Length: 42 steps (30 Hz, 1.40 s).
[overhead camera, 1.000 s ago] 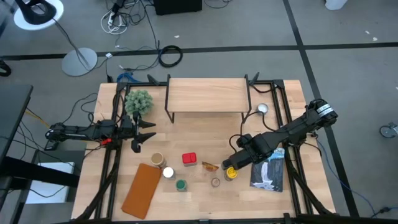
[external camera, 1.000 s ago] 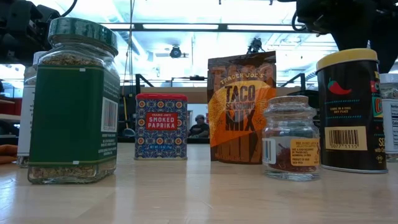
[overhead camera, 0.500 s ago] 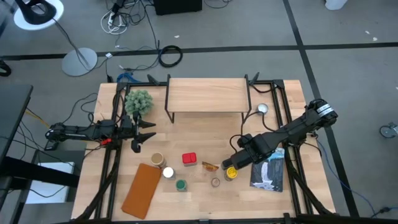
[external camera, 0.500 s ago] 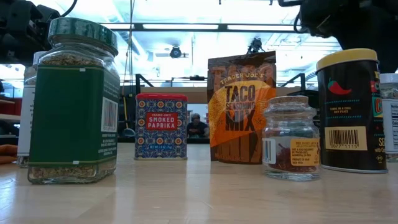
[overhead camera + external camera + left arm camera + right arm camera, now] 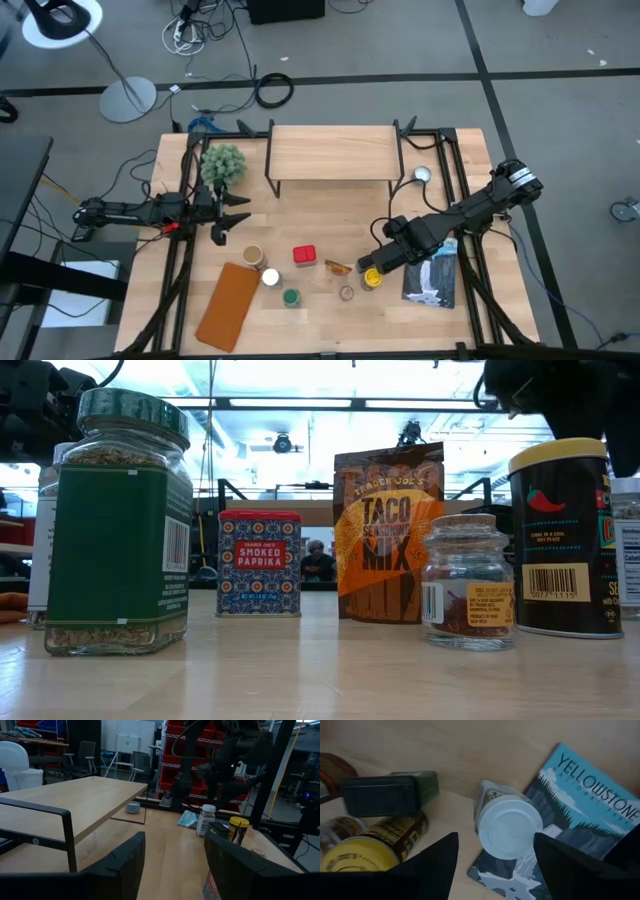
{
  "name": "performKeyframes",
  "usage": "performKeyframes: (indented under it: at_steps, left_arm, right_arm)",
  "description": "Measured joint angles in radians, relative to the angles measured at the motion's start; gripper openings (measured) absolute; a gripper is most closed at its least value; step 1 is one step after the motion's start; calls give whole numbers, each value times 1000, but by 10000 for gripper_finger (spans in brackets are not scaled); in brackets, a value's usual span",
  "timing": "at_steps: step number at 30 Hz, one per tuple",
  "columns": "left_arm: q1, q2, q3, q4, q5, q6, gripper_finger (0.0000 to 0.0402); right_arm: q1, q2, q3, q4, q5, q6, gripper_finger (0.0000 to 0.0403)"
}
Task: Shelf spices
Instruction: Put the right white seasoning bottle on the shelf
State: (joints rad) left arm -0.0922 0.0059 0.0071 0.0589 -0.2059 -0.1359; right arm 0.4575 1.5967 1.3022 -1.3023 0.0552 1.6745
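The right claw hangs with its fingers spread over a white-lidded jar, not touching it; that jar stands right next to the blue-and-white Yellowstone packet, with the yellow-lidded jar and a dark box just beside it. The shelf sits at the desk's far edge, nothing on it (a small silver tin lies near its right leg). In front of the shelf stand the red tin, amber packet, green-lidded jar and the tan-lidded jar. The left claw waits spread, left of the shelf beside a green plant.
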Motion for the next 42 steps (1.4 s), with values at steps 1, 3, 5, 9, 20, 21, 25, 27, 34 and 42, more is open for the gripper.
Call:
performKeyframes:
  at_steps: [1,3,5,9,20,21,25,27,34,42]
  left_arm:
    - [0,0,0,0,0,0,209]
    - [0,0,0,0,0,0,209]
    - [0,0,0,0,0,0,209]
    - [0,0,0,0,0,0,209]
    - [0,0,0,0,0,0,209]
    - [0,0,0,0,0,0,209]
    - [0,0,0,0,0,0,209]
    - [0,0,0,0,0,0,209]
    - [0,0,0,0,0,0,209]
    - [0,0,0,0,0,0,209]
  right_arm:
    - [0,-1,9,-10,1,0,256]
    - [0,-2,15,-13,0,0,255]
    - [1,-1,15,-18,0,0,255]
    - [7,-1,15,-22,-2,26,256]
    - [14,-1,15,-12,-2,61,254]
    - [15,-1,15,-8,-2,61,254]
    - [20,-1,16,-4,3,61,255]
    - [21,-1,16,-4,2,63,260]
    - [39,-2,16,-5,17,109,316]
    - [58,0,16,12,57,184,381]
